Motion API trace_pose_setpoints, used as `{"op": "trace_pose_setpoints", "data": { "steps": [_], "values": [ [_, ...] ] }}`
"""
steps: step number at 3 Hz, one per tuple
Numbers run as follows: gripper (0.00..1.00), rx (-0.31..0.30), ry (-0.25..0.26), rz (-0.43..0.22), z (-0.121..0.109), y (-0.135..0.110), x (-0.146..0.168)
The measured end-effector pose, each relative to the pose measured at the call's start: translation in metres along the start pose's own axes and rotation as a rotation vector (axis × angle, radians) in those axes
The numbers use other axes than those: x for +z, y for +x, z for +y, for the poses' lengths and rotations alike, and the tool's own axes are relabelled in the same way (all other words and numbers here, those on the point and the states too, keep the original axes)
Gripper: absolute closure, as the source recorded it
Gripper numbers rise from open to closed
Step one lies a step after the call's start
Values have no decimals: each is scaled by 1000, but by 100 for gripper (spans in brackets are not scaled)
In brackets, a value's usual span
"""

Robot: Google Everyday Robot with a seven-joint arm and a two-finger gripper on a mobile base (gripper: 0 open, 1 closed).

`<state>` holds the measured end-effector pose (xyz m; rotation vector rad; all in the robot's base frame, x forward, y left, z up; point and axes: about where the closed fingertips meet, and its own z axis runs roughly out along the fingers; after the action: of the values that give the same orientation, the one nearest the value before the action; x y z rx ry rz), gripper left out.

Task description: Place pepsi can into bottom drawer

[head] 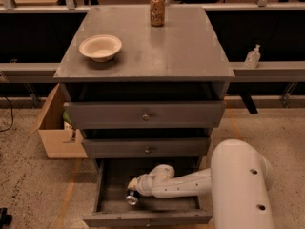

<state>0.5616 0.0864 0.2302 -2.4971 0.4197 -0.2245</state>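
The bottom drawer (110, 194) of the grey cabinet stands pulled open at the bottom of the view. My white arm reaches into it from the right. The gripper (131, 189) is inside the drawer, left of centre, down near the floor of the drawer. The pepsi can (132, 198) shows just below the gripper as a dark can with a silver end turned toward the camera. It lies low in the drawer at the gripper's tip. The gripper is opening to let it go.
A tan patterned can (157, 9) stands at the back of the cabinet top (157, 51), and a beige bowl (100, 47) sits at its left. Two upper drawers (145, 114) are closed. A cardboard box (55, 130) stands on the floor left. A small bottle (252, 57) sits on the right ledge.
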Motion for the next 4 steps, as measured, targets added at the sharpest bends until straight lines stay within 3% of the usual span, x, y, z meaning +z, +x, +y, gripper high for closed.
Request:
{"op": "trace_pose_setpoints", "data": {
  "steps": [2,3,4],
  "values": [
    [36,8,-65,23,13,8,33],
    [13,7,-97,24,24,7,28],
    [0,25,-117,62,29,16,3]
  ]
}}
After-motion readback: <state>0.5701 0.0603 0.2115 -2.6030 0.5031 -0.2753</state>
